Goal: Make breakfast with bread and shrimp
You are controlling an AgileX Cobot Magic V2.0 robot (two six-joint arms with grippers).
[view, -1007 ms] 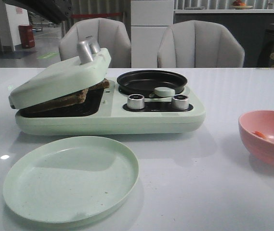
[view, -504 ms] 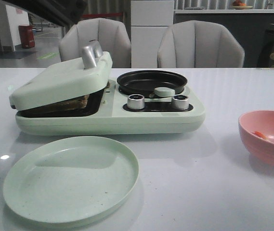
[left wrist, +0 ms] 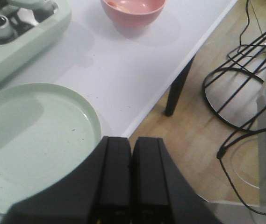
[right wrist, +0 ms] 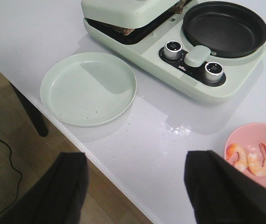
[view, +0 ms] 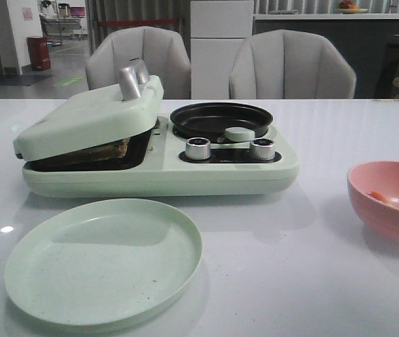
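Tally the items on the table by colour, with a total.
Pale green: 2, the breakfast maker and the plate
Pink: 1, the bowl
Pinkish-orange: 2, the shrimp in the bowl
Brown: at least 1 bread under the lid
Total: 6

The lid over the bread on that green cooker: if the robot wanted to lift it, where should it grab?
Probably the metal handle that sticks up near the far edge of the lid. It is the only narrow part; the rest is a broad smooth slab. The lid rests tilted on the bread, so coming from above, fingers either side of the handle, looks best. The left gripper seems better placed.
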